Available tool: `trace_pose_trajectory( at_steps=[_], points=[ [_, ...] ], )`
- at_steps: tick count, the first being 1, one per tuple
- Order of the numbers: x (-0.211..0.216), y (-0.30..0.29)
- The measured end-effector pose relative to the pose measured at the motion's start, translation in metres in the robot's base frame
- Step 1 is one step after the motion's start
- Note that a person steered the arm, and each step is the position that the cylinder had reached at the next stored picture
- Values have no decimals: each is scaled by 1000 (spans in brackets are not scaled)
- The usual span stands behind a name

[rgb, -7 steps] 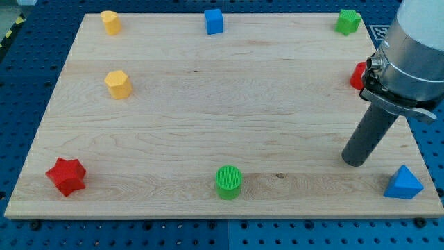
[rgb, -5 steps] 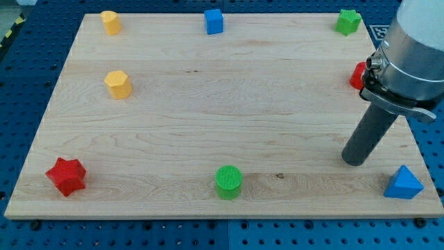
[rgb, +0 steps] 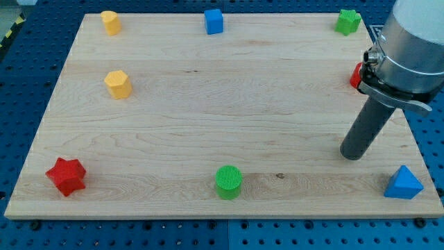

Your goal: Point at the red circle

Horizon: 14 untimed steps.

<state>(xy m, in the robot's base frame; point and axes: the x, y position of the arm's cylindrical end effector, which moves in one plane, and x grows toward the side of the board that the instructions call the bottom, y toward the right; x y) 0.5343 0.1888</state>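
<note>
One landmark serves for placing everything: the green cylinder (rgb: pixel 228 182) near the bottom edge of the wooden bench (rgb: pixel 208 104). Far to its left sits the red star (rgb: pixel 66 176); up and left are the yellow hexagonal block (rgb: pixel 118 84) and, at the top edge, a second yellow block (rgb: pixel 109 21). Straight above it lies the blue cube (rgb: pixel 214 21). To its right my tip (rgb: pixel 352 157) rests on the wood, with the blue triangle (rgb: pixel 403 183) further right. There are no jaws, only the rod.

Well up and right of the cylinder, the red circle (rgb: pixel 356 75) shows as a mere sliver; the arm hides the rest, so its shape cannot be confirmed. It looks a light, rigid plastic piece that would slide easily; pointing needs no hold. Above it stands the green star (rgb: pixel 347 21).
</note>
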Motion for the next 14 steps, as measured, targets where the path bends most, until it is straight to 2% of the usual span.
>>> trace_pose_trajectory(
  at_steps=[14],
  points=[
    [-53,0]
  ],
)
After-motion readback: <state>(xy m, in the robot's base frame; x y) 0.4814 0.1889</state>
